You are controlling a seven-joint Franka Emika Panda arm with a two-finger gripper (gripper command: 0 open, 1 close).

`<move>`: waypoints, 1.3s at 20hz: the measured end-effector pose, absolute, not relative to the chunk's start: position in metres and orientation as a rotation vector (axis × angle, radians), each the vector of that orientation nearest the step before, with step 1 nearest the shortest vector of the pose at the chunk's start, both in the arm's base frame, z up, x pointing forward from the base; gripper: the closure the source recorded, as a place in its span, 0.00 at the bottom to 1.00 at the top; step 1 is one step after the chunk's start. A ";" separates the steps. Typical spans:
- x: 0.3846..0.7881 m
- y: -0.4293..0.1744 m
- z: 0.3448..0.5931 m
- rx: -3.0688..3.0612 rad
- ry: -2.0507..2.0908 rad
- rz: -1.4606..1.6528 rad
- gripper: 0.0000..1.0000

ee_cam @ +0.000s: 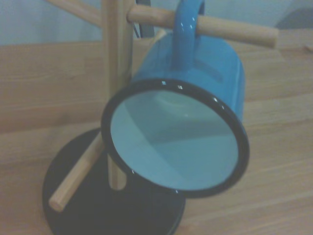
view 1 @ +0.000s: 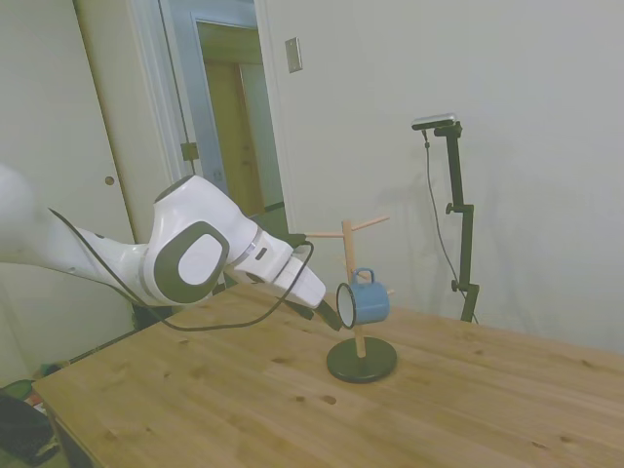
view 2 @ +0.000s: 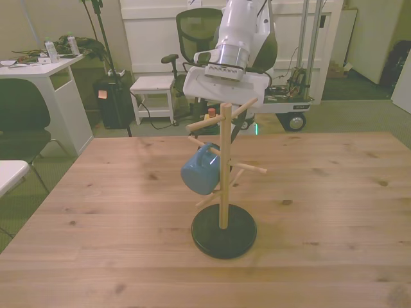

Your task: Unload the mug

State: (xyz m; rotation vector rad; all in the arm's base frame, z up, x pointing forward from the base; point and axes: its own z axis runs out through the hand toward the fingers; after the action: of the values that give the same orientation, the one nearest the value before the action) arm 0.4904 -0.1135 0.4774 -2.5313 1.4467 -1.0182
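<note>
The mug tree (view 2: 224,192) stood on the surface (view 2: 96,244), near its middle. The mug (view 2: 200,171) hung by its handle from a peg on the tree, on the front view's left of the post, clear of the surface. The pincer (view 1: 330,314) sat just beside the mug's open mouth, behind the tree in the front view.

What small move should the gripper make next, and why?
Probably ease forward to the mug's rim. The mug hangs by its handle on a peg of the wooden rack, mouth facing the gripper, which doesn't appear to grip it yet.
</note>
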 end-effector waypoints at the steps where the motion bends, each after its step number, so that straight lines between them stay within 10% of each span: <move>1: 0.496 -0.115 0.476 -2.524 1.450 -1.031 0.00; 26: 0.547 -0.161 0.463 -2.425 1.574 -1.179 0.00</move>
State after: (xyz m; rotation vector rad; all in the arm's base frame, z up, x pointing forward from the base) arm 0.5466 -0.1613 0.4632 -2.4248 1.5735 -1.1789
